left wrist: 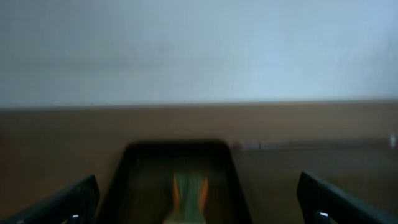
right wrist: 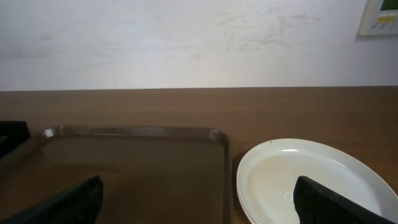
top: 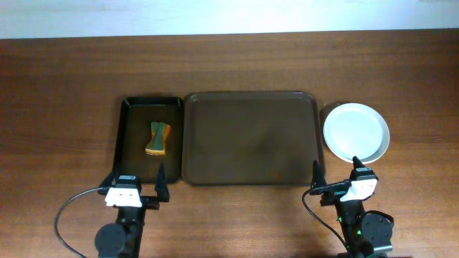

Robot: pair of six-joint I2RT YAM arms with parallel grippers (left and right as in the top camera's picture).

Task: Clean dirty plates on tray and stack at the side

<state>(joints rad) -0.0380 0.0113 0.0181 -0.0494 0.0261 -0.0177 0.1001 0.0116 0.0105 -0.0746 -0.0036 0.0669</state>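
The plates (top: 356, 132) are plain white and stacked on the table just right of the tray; the stack also shows in the right wrist view (right wrist: 305, 183). The dark brown tray (top: 251, 137) holds no plates; its rim shows in the right wrist view (right wrist: 130, 132). My left gripper (top: 138, 180) is open and empty at the table's front, below the black tray. My right gripper (top: 336, 172) is open and empty at the front, near the brown tray's front right corner and the stack.
A narrow black tray (top: 150, 140) left of the brown tray holds a green and orange sponge (top: 158, 138), also blurred in the left wrist view (left wrist: 188, 198). Bare wooden table lies behind the trays and at both sides.
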